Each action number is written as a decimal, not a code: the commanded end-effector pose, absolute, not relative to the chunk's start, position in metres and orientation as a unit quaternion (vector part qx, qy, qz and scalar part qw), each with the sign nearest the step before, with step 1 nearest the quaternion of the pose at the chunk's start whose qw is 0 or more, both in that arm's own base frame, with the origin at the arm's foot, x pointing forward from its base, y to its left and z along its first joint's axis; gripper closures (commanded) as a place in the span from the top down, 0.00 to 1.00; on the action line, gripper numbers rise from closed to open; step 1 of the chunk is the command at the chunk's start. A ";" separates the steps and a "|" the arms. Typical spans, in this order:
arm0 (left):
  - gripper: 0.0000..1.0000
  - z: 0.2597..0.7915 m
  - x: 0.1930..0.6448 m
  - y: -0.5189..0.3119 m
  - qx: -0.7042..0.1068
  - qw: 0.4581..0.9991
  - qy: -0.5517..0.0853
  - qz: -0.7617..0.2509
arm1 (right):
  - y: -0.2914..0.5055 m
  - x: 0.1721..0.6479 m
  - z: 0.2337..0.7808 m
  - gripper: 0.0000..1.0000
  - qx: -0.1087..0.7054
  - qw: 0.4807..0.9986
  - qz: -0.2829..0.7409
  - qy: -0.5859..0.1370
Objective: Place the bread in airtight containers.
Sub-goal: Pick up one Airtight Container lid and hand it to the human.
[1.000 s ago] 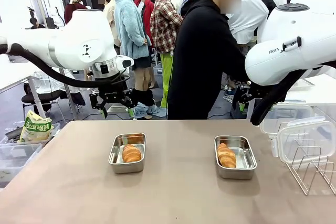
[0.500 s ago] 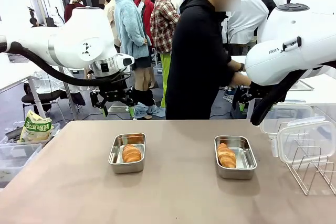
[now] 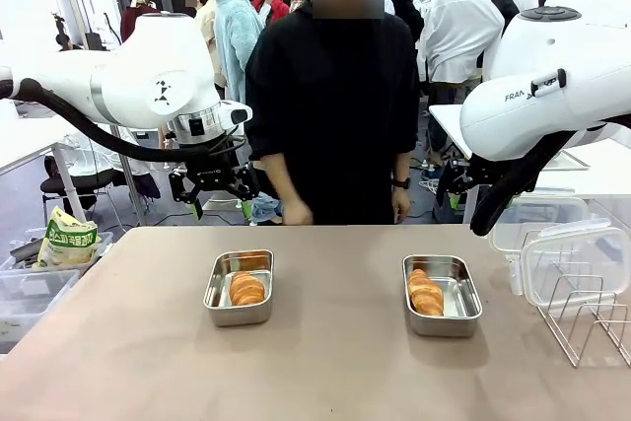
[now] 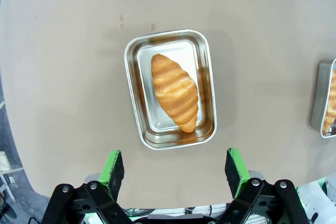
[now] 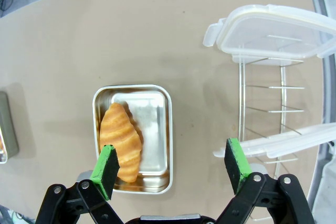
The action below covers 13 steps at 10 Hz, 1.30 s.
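A roll in each container

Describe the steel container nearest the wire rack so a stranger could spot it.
On the brown table, find the wire rack holding clear lids at the robot's right. The shallow steel container beside it holds one croissant. Its twin, also holding a croissant, sits farther left, away from the rack.

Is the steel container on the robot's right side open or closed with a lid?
Open. No lid covers the right container; the bread lies bare inside it, and clear lids sit on the wire rack.
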State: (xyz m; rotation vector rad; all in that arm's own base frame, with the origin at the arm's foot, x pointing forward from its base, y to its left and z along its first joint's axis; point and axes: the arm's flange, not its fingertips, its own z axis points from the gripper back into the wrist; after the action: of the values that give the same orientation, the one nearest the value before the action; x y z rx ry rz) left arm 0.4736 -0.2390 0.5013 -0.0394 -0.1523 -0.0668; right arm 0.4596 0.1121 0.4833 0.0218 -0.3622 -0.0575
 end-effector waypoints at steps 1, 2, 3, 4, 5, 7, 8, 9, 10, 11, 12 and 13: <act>1.00 0.504 0.473 -0.238 -0.013 0.996 -0.081 -0.031 | 0.112 0.460 0.481 1.00 0.010 0.983 -0.027 -0.184; 1.00 0.504 0.473 -0.238 -0.013 0.996 -0.081 -0.031 | 0.112 0.460 0.481 1.00 0.010 0.983 -0.027 -0.184; 1.00 0.504 0.473 -0.238 -0.013 0.996 -0.081 -0.031 | 0.112 0.460 0.481 1.00 0.010 0.983 -0.027 -0.184; 1.00 0.504 0.473 -0.238 -0.013 0.996 -0.081 -0.031 | 0.112 0.460 0.481 1.00 0.010 0.983 -0.027 -0.184; 1.00 0.504 0.473 -0.238 -0.013 0.996 -0.081 -0.031 | 0.112 0.460 0.481 1.00 0.010 0.983 -0.027 -0.184; 1.00 0.504 0.473 -0.238 -0.013 0.996 -0.081 -0.031 | 0.112 0.460 0.481 1.00 0.010 0.983 -0.027 -0.184; 1.00 0.504 0.473 -0.238 -0.013 0.996 -0.081 -0.031 | 0.112 0.460 0.481 1.00 0.010 0.983 -0.027 -0.184; 1.00 0.504 0.473 -0.238 -0.013 0.996 -0.081 -0.031 | 0.112 0.460 0.481 1.00 0.010 0.983 -0.027 -0.184; 1.00 0.504 0.473 -0.238 -0.013 0.996 -0.081 -0.031 | 0.112 0.460 0.481 1.00 0.010 0.983 -0.027 -0.184; 1.00 0.504 0.473 -0.238 -0.013 0.996 -0.081 -0.031 | 0.112 0.460 0.481 1.00 0.010 0.983 -0.027 -0.184; 1.00 0.504 0.473 -0.238 -0.013 0.996 -0.081 -0.031 | 0.112 0.460 0.481 1.00 0.010 0.983 -0.027 -0.184; 1.00 0.504 0.473 -0.238 -0.013 0.996 -0.081 -0.031 | 0.112 0.460 0.481 1.00 0.010 0.983 -0.027 -0.184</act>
State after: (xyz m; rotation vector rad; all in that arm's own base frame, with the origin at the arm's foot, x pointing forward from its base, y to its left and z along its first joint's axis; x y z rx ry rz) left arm 0.4736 -0.2390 0.5013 -0.0394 -0.1523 -0.0669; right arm 0.4596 0.1121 0.4833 0.0218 -0.3622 -0.0575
